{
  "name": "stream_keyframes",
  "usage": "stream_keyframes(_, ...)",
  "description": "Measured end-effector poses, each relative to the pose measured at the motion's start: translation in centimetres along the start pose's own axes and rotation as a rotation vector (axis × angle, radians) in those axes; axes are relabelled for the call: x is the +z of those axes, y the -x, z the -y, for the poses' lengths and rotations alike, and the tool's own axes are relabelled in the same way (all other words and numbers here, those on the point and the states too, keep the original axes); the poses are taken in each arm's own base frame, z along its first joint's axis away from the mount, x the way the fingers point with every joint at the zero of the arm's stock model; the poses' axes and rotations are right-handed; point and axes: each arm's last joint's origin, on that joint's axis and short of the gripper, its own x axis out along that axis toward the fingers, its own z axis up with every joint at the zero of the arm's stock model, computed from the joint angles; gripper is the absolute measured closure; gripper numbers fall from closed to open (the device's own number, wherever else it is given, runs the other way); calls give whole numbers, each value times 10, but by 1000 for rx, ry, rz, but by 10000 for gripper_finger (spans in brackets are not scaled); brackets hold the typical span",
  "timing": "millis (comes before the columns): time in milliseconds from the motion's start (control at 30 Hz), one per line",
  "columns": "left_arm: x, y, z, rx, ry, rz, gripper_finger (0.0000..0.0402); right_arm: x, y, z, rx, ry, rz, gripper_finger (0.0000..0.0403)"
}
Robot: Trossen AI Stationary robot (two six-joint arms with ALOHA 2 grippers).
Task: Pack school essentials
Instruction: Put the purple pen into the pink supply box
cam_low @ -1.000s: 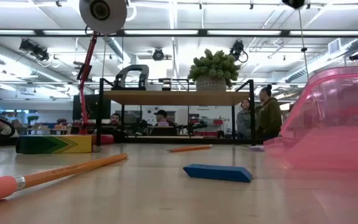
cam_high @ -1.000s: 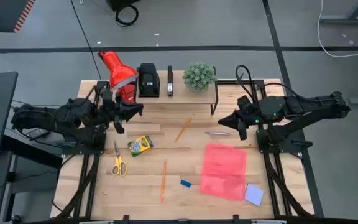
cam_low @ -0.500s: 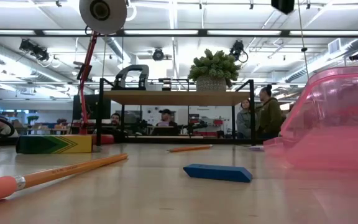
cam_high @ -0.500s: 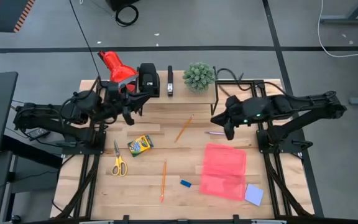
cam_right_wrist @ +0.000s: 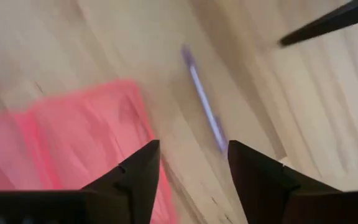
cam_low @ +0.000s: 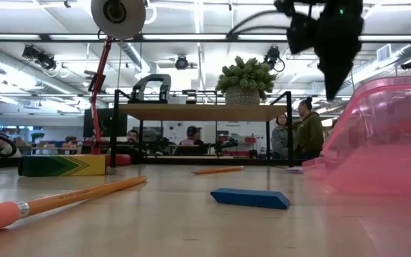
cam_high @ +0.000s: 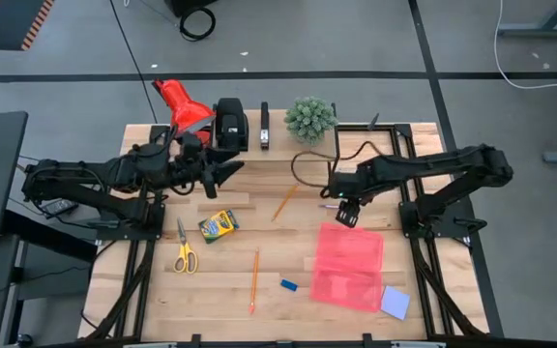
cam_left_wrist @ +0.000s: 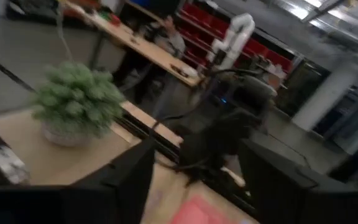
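Starting at your left: the yellow-handled scissors (cam_high: 184, 253) lie flat near the table's left edge, with the yellow-green crayon box (cam_high: 219, 225) just beside them. Above those, your left gripper (cam_high: 228, 169) reaches in over the wood, fingers spread, nothing between them. Moving across, one orange pencil (cam_high: 254, 280) lies in the front middle and the other orange pencil (cam_high: 284, 201) sits angled farther back. The small blue eraser (cam_high: 288, 284) rests just right of the front pencil, apart from it. Next comes the pink pouch (cam_high: 348, 266), flat on the boards. Your right gripper (cam_high: 346, 215) hangs tip-down at the pouch's far edge, fingers apart and empty, with the pinkish pen (cam_right_wrist: 204, 112) lying on the table just ahead of them. Last, the pale lavender-blue notepad (cam_high: 395, 303) sits at the pouch's near right corner.
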Motion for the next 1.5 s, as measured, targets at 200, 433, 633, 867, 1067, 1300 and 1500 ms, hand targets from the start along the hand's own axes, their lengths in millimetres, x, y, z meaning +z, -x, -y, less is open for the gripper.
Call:
stream_keyframes(200,-6,1,0,7,6,-59,89,-16,-33,11,33,152,-103,185)
stream_keyframes(433,-5,0,-2,22,-3,-52,90,-36,-52,22,77,349,-68,184)
stream_keyframes(633,-5,0,-3,32,-12,-49,94,-36,-67,30,73,333,-46,185)
stream_keyframes(867,-5,0,-3,32,-49,-50,93,-28,-84,43,41,263,-130,185)
stream_keyframes(1067,-5,0,-3,35,-57,-47,93,-25,-90,50,33,224,-152,185)
stream_keyframes(1300,-5,0,-4,63,-62,-32,93,-18,-91,48,59,225,-80,185)
stream_keyframes(1500,-5,0,-4,65,-62,-32,93,-7,-91,45,56,239,41,185)
